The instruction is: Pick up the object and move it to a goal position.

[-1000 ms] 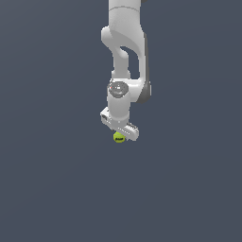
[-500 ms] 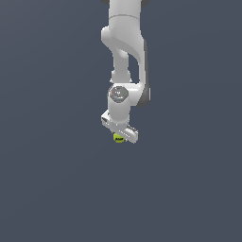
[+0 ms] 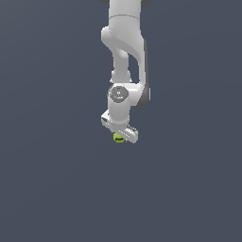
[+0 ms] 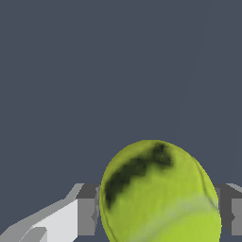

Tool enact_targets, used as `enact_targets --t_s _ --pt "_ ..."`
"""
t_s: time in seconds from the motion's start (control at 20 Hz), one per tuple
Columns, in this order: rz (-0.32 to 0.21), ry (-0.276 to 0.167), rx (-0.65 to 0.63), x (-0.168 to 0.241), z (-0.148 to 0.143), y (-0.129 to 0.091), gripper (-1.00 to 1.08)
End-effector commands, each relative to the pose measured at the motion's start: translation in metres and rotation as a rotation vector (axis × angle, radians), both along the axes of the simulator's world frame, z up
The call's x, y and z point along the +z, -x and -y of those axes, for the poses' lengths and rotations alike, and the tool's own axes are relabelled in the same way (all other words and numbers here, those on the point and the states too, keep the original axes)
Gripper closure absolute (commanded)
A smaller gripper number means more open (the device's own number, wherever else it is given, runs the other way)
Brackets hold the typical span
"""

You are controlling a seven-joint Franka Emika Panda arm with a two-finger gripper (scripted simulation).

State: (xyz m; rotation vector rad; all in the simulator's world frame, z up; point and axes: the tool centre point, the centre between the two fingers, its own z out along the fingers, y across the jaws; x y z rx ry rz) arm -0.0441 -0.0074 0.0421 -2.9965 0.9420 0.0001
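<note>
In the exterior view, the white Panda arm comes down from the top edge of the picture against a plain dark grey-blue backdrop. Its wrist joint, with a round grey cap, sits just above the hand, and the hand's crossbar runs at a slant, lower toward the exterior view's right. The jaws point downward beneath that crossbar. Tucked right under it is the yellow-green ball, only partly showing, much smaller than the hand that carries it, with a dark mark on its face. Nothing shows under the ball but the flat backdrop, and I cannot tell from this view whether it is a surface or how near it lies.

In the wrist view, the ball fills much of the frame, its rounded top standing out against the same dark backdrop. A jagged black mark runs across its upper part, and a pale seam curves lower down. One grey fingertip presses against one side of the ball and another grey fingertip meets the opposite side, so the jaws are closed on the ball, held apart only by its width.
</note>
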Motion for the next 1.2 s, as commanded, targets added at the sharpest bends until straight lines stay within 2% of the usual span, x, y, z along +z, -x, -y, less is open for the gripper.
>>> enact_targets --t_s 0.0,0.5,1.15 --pt "0.001 0.0 0.0 0.002 0.0 -0.001 1.08" --pt "0.001 0.001 0.0 0.036 0.0 -0.026 1.08" --pt "0.0 0.002 -0.001 0.123 -0.001 -0.091 1.08"
